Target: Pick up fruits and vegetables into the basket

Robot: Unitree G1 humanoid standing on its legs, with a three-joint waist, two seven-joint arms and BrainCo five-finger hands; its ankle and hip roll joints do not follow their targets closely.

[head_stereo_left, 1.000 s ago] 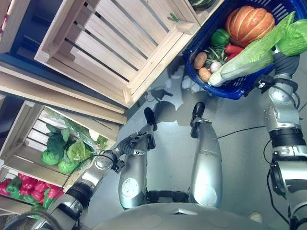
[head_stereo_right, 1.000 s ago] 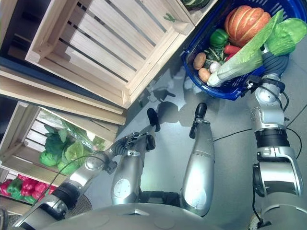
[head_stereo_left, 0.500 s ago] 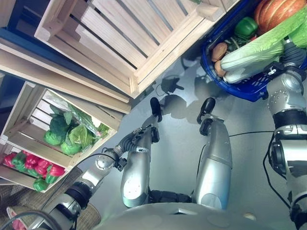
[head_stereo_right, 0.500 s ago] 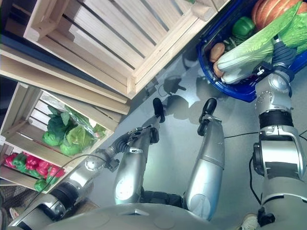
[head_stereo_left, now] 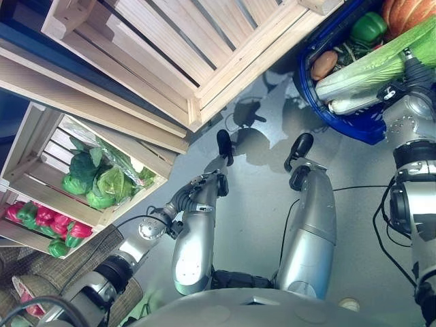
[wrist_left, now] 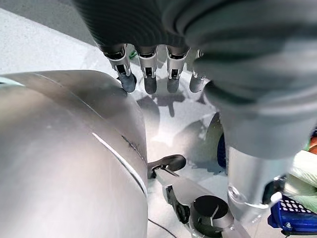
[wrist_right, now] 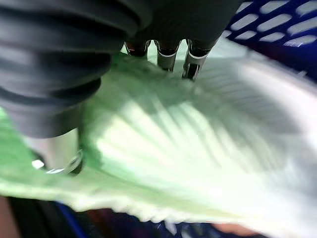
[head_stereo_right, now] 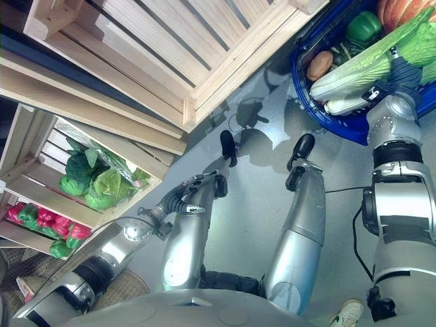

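A blue basket (head_stereo_left: 354, 126) stands on the floor at the upper right, carrying a long pale napa cabbage (head_stereo_left: 364, 68), a green pepper (head_stereo_left: 368, 27), a potato (head_stereo_left: 324, 65) and an orange pumpkin (head_stereo_left: 402, 10). My right hand (head_stereo_left: 413, 65) reaches into the basket beside the cabbage. In the right wrist view its fingers (wrist_right: 166, 57) press against the cabbage leaf (wrist_right: 198, 139) and their tips are hidden by it. My left hand (head_stereo_left: 196, 197) hangs low by my side, with relaxed fingers (wrist_left: 148, 79) that hold nothing.
A large empty wooden crate (head_stereo_left: 184, 41) fills the top. Lower left, one crate holds leafy greens (head_stereo_left: 95, 180) and another holds red and green peppers (head_stereo_left: 48, 228). Woven baskets stand at the bottom left. Grey floor lies between the crates and the basket.
The camera has shifted, so the crates and the basket sit further up and right in the picture. My right hand has moved down and opened a little; my left hand has kept its place beside me.
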